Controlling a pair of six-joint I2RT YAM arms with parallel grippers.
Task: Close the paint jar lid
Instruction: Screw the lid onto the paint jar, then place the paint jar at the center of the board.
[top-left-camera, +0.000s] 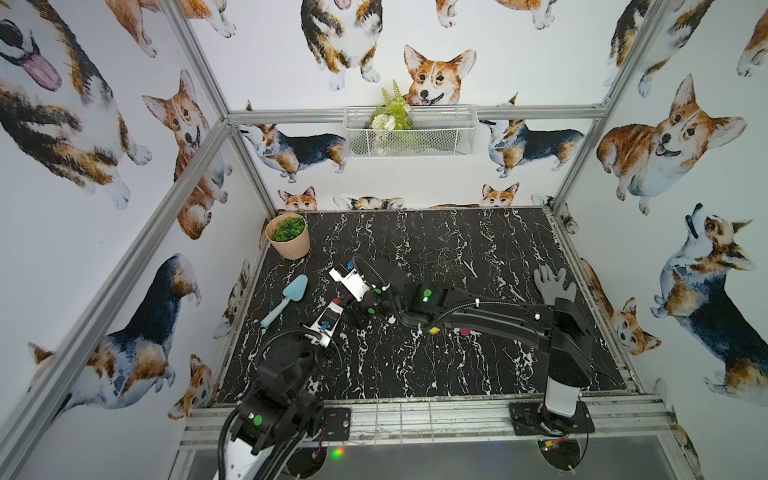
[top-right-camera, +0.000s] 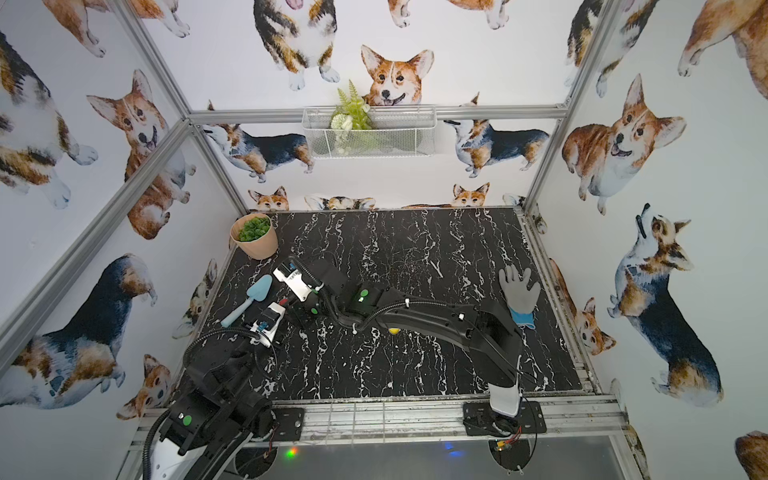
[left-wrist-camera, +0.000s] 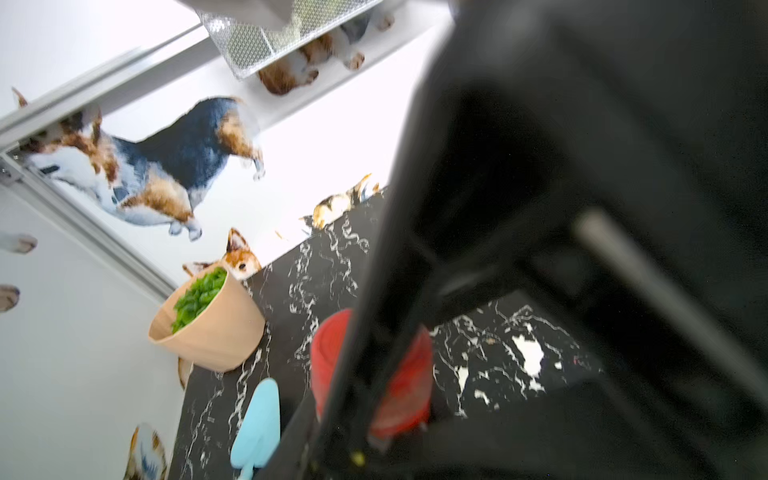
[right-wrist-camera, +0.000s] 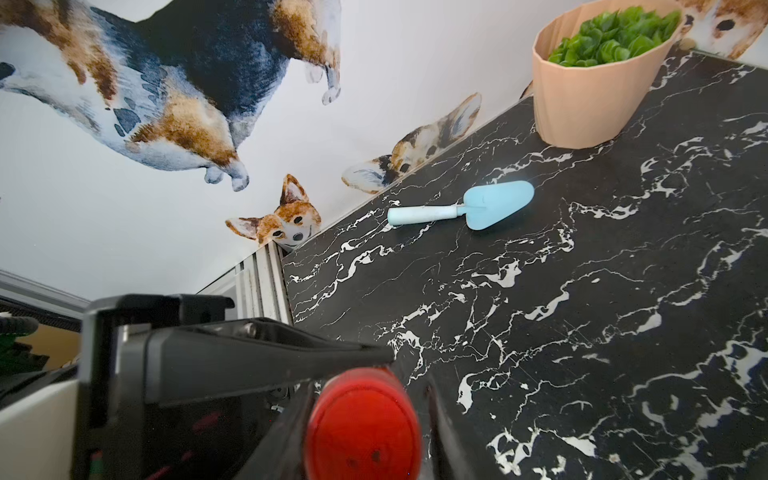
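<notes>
The jar (left-wrist-camera: 399, 386) sat left of the table's (top-left-camera: 457, 249) middle, near the trowel (top-left-camera: 286, 299) and well in from every edge. The left gripper (top-left-camera: 337, 305) was clenched on the jar. The right gripper (right-wrist-camera: 363, 411) reached across from the right side, with a finger on either side of the red lid (right-wrist-camera: 361, 432). I cannot tell whether it was gripping or standing slightly off.

Along the left edge the room was tight: the pot (top-left-camera: 291, 245) stood in the far left corner, and the trowel lay just inside that edge, apart from the pot. The glove (top-left-camera: 552, 284) lay against the right edge. Between these, bare marble stretched open from the right arm to the back edge, and a second open strip ran from that arm to the near rail. A wire basket (top-left-camera: 409, 133) hung on the back wall, well above the tabletop.

Much was hidden. In both top views the grippers and camera housings covered the jar except for a red sliver. In the left wrist view a blurred black bulk filled over half the frame and a dark bar crossed the jar. The lid's seating could not be made out. A yellow bit (top-left-camera: 434, 330) and a pink bit (top-left-camera: 464, 331) peeked from under the right arm, too covered to identify. The arm also cut off the glove's cuff in a top view.
</notes>
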